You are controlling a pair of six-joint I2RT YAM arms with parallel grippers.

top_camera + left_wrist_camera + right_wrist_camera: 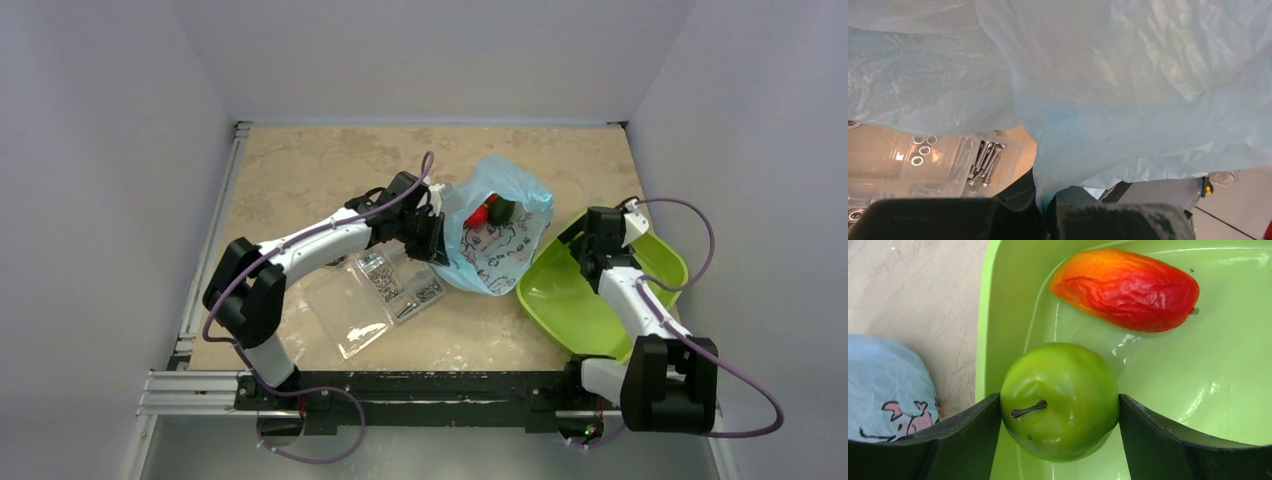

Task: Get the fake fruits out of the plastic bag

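Right claw (1060,412) clenched on green apple (1063,385) over lime tray (985,315), so we judge a straight-down release is enough; remaining fake fruits (490,211) sit in plastic bag (497,250) mouth, left and slightly far of it, left claw (432,235) pinching bag edge.

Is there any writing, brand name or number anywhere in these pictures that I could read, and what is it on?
No readable text anywhere.
Plastic bag: pink and dark cartoon print; any lettering in it is too small to read.
Clear box, green tray, green fruit: no labels visible.
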